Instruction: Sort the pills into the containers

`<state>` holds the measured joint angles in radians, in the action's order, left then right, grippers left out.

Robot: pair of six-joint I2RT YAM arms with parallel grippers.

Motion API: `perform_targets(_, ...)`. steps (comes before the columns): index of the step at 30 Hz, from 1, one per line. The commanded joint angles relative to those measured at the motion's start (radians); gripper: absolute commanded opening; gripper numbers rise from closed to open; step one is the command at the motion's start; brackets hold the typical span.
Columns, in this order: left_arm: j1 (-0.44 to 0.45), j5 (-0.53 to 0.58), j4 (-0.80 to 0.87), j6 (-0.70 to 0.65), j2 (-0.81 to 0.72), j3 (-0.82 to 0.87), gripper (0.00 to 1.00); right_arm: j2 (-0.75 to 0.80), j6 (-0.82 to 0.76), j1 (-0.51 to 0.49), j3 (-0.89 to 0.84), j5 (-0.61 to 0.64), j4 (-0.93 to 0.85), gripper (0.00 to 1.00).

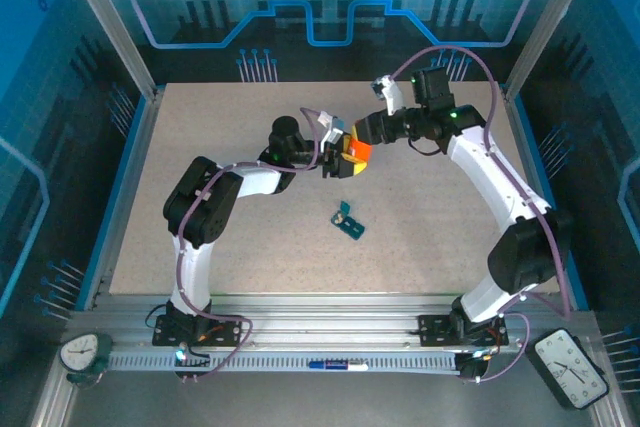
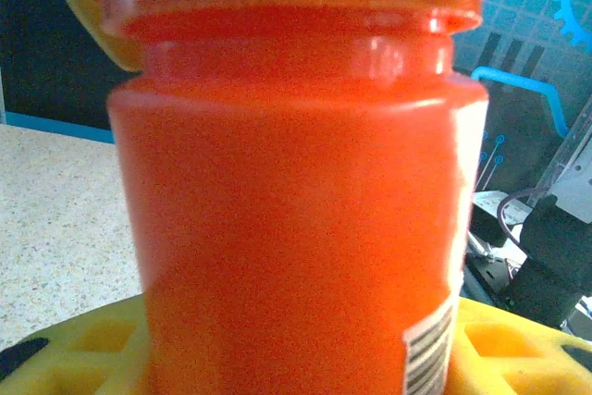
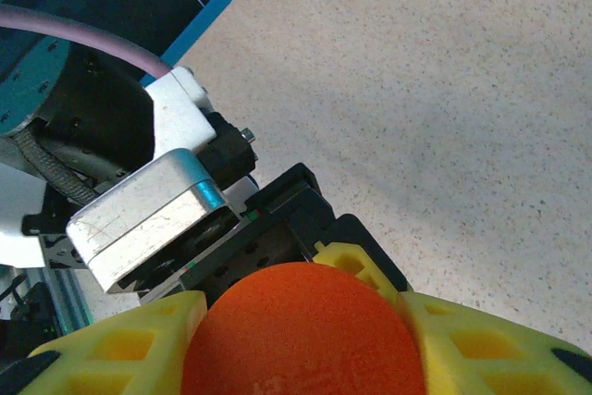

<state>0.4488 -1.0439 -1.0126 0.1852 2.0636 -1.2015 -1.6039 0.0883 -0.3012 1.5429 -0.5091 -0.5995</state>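
An orange bottle [image 1: 358,152] hangs above the middle of the table, between my two arms. My left gripper [image 1: 338,159] is shut on its body, and the yellow fingers [image 2: 92,344] flank the bottle [image 2: 296,210] low in the left wrist view. My right gripper [image 1: 363,137] comes from the right, and its yellow fingers [image 3: 120,349] press both sides of the orange cap [image 3: 301,321]. The dark-teal pill box, the containers [image 1: 349,222], lies on the table nearer to me, apart from both grippers. The pills are hidden.
A speckled beige table [image 1: 230,127] has a blue rim and metal posts at the back corners. Two clocks [image 1: 80,352] [image 1: 572,365] and a pen [image 1: 335,364] sit along the near rail. The left arm's wrist camera housing [image 3: 148,215] is close behind the bottle.
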Motion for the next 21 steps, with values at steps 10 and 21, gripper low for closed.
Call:
perform_targets(10, 0.002, 0.074, 0.135, -0.204, -0.084, -0.001, 0.00, -0.010, 0.064, -0.027, -0.056, 0.106, -0.059, 0.27)
perform_targets(21, 0.014, 0.145, 0.172, -0.275, -0.094, 0.011, 0.00, 0.004, 0.389, -0.133, -0.210, 0.278, 0.071, 0.27)
